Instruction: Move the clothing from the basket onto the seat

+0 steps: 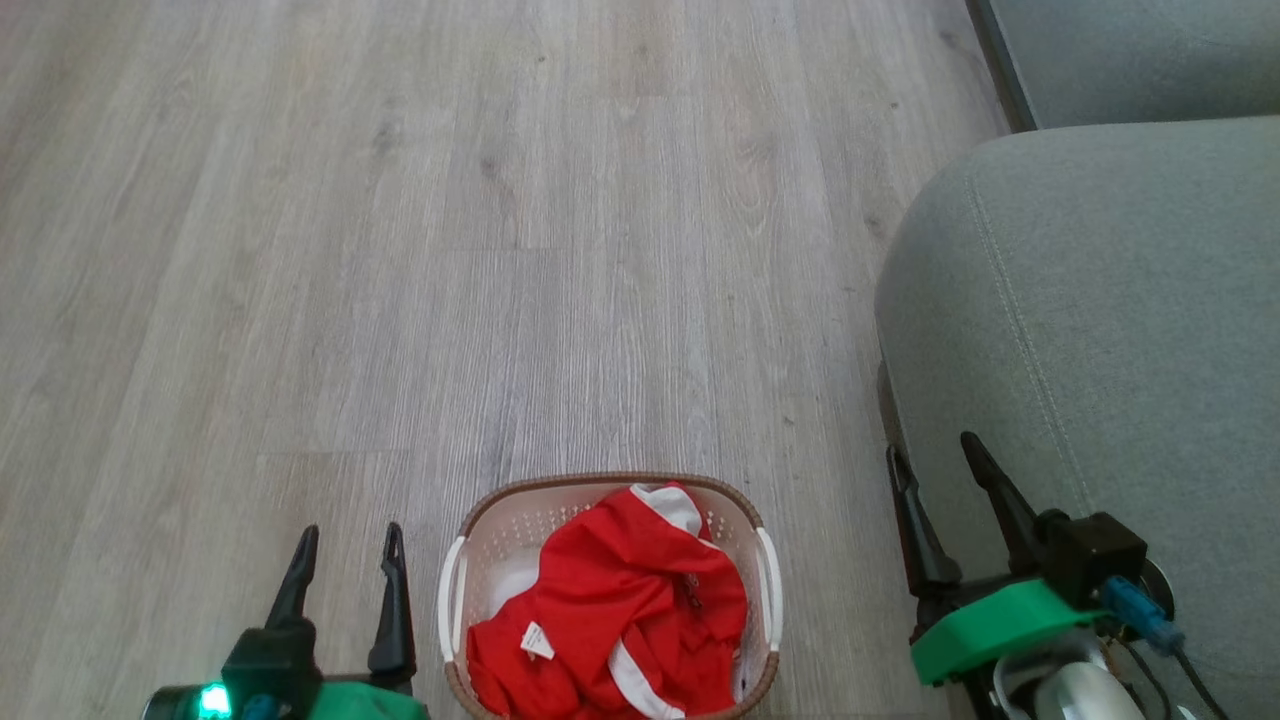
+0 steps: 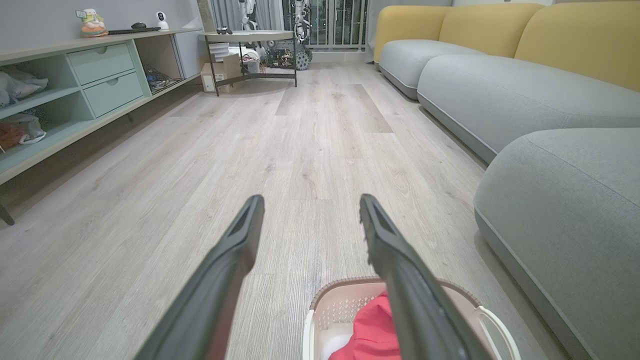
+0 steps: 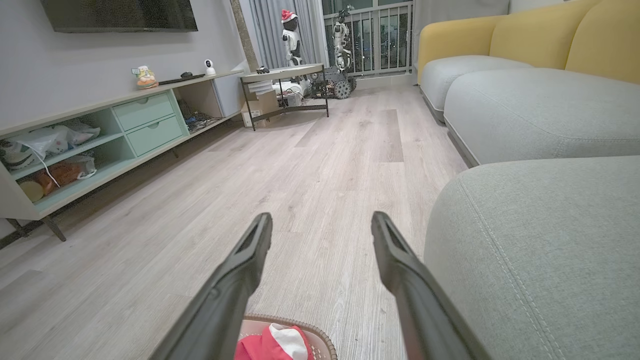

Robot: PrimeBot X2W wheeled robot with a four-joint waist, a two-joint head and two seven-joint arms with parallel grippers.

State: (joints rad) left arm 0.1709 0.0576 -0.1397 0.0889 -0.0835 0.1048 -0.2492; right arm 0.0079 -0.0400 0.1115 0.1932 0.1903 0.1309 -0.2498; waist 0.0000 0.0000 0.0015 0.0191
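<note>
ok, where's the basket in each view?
Head view: basket at bottom centre.
Left wrist view: basket at the bottom edge, right of centre.
Right wrist view: basket rim at the bottom edge, centre.
Shared landmark: grey-green seat, right of it in all three.

Pale wood-look plank floor (image 2: 320, 130) stretches ahead of the left claw (image 2: 310, 200). To the claw's left, a low mint-green shelf unit (image 2: 100, 80) with two drawers runs along a grey wall (image 2: 40, 17). Far ahead, a black-framed table (image 2: 247, 36) stands before grey curtains (image 2: 265, 12) and a railed window (image 2: 327, 20). To the upper right rise yellow sofa backs (image 2: 480, 22).
</note>
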